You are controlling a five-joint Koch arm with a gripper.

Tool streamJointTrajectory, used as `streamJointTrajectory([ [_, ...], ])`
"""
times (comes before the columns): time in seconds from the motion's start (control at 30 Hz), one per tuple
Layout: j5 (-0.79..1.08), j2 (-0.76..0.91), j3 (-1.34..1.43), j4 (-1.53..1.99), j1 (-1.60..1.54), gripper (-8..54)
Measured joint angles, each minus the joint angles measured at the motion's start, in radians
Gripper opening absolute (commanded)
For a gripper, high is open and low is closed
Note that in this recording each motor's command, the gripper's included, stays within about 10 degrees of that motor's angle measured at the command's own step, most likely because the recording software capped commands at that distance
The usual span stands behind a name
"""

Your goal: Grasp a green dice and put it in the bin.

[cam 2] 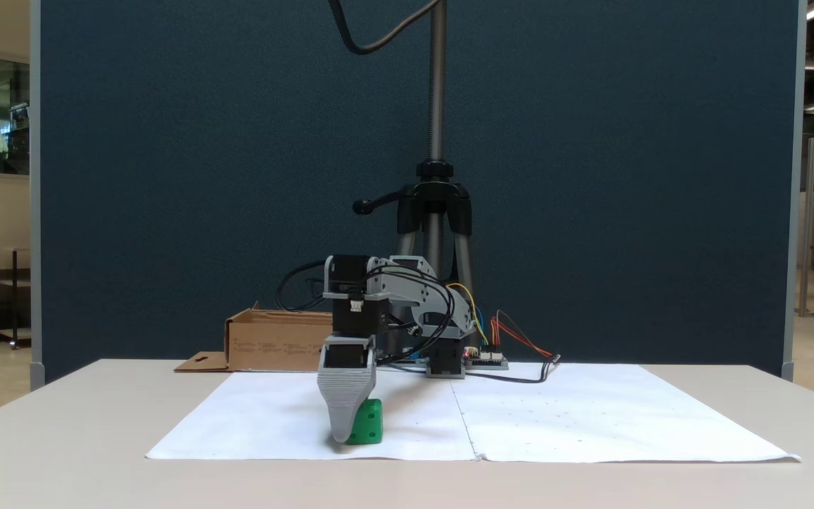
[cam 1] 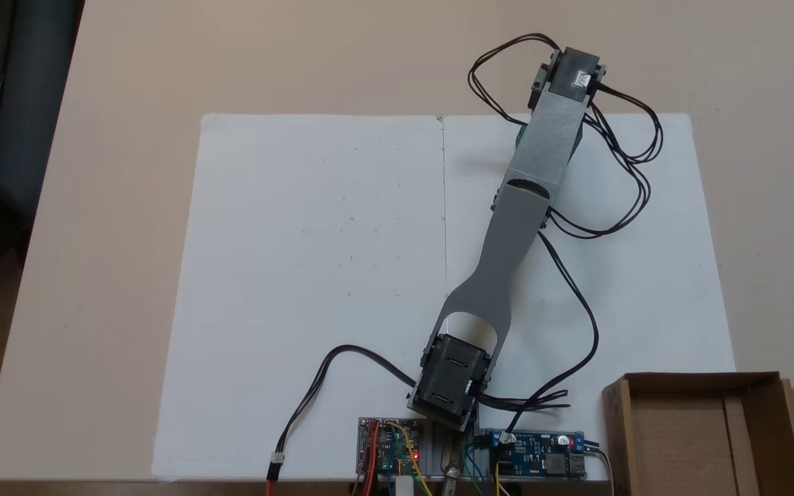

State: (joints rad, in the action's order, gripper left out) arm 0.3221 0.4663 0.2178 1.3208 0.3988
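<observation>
The green dice [cam 2: 369, 423] rests on the white paper, its left part covered by the grey finger [cam 2: 342, 403] of my gripper [cam 2: 343, 433], which points straight down and touches the paper. Only one jaw shows, so open or shut is unclear. From above, the outstretched arm [cam 1: 515, 227] hides the gripper, and just a green sliver of the dice [cam 1: 520, 135] peeks out at its left edge. The bin [cam 1: 616, 427], a low brown cardboard box with a slotted side flap, stands at the lower right corner of that view and behind the arm on the left [cam 2: 273, 346].
Two white paper sheets [cam 1: 314, 275] cover the table's middle. Circuit boards [cam 1: 390, 451] and loose black cables [cam 1: 617, 172] lie around the arm's base and wrist. A tripod [cam 2: 435, 205] stands behind the base before a dark blue partition.
</observation>
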Motion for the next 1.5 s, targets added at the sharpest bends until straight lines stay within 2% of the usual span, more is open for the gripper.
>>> streamJointTrajectory([
  [0.73,-0.009,0.000,0.000,0.000,-0.034,41.1],
  [1.03,-0.009,0.000,0.000,0.000,-0.034,30.2],
  [1.17,-0.009,0.000,0.000,-0.002,-0.035,28.0],
  [1.23,-0.009,0.000,0.000,0.000,-0.044,22.6],
  [1.33,-0.009,0.000,0.000,0.000,-0.044,18.5],
  [1.4,-0.009,0.000,0.000,0.000,-0.044,12.4],
  [1.5,-0.009,0.000,0.000,-0.002,-0.044,12.4],
])
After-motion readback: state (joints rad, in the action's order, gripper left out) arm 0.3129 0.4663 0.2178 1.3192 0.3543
